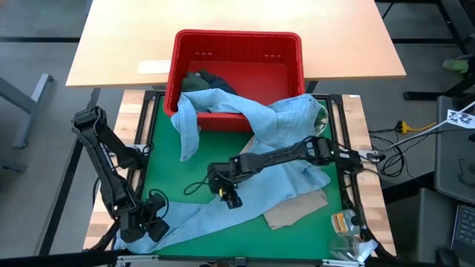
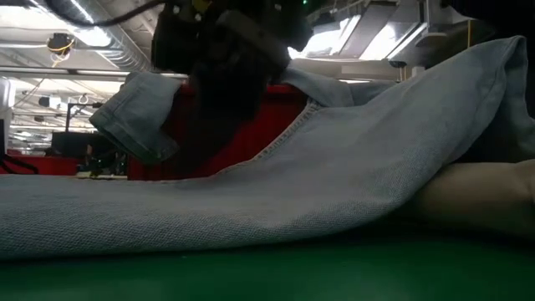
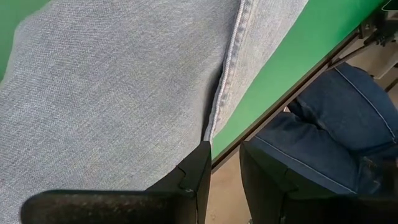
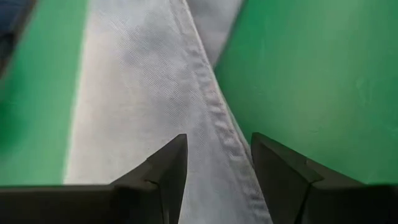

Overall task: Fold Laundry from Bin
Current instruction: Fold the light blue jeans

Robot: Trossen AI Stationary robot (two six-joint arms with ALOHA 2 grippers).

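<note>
Spreading across the green mat [image 1: 245, 233], the light blue jeans show no lettering.

A light wooden table [image 1: 223, 33] stands on grey floor [image 1: 33, 59], with ceiling lights [image 2: 92, 35] overhead.

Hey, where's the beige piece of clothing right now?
In the high view the beige garment lies on the green mat, toward the table's front right, partly tucked under the light blue jeans and just beyond the right gripper.
</note>
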